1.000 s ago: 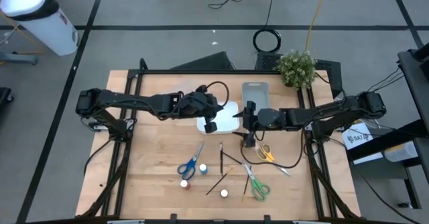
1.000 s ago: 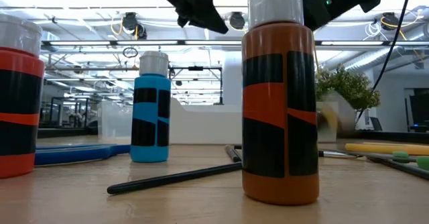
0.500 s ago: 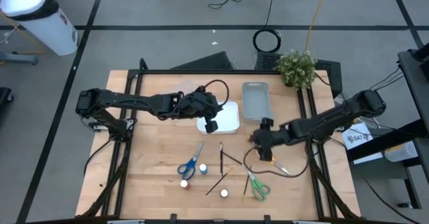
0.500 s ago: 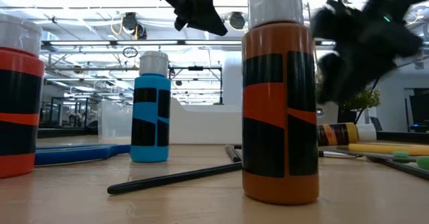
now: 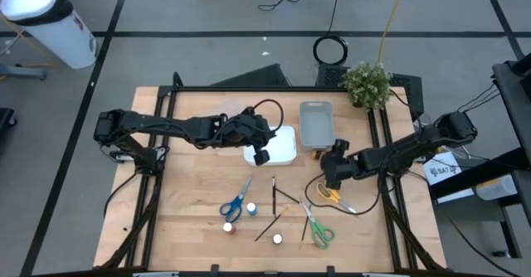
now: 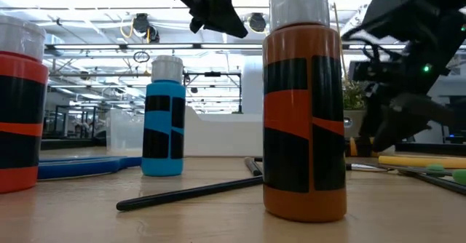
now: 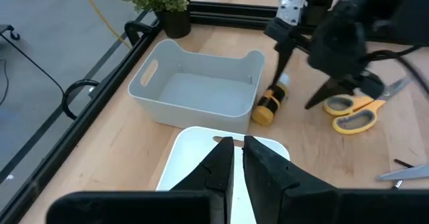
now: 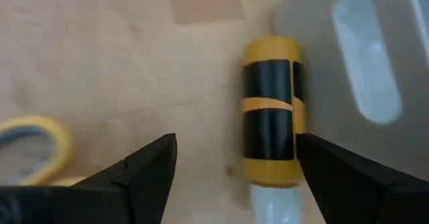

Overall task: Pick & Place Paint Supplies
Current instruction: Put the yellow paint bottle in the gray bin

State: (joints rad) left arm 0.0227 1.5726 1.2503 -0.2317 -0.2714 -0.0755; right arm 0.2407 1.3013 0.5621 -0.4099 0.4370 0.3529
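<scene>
The yellow paint bottle [image 7: 268, 106] lay on its side against the outer wall of the grey tray [image 7: 201, 83], not in it. The right gripper [image 8: 231, 163] hung just above the bottle with its jaws apart, the bottle nearer one finger than the other. To pick it well, the gripper needed to centre over the black-banded body and close across its width, not its cap. The orange-handled scissors [image 7: 348, 110] lay near the tray, beyond the bottle. The left gripper [image 7: 238, 158] waited over the white tray [image 7: 184, 160] beside the grey one, jaws apparently nearly together.
</scene>
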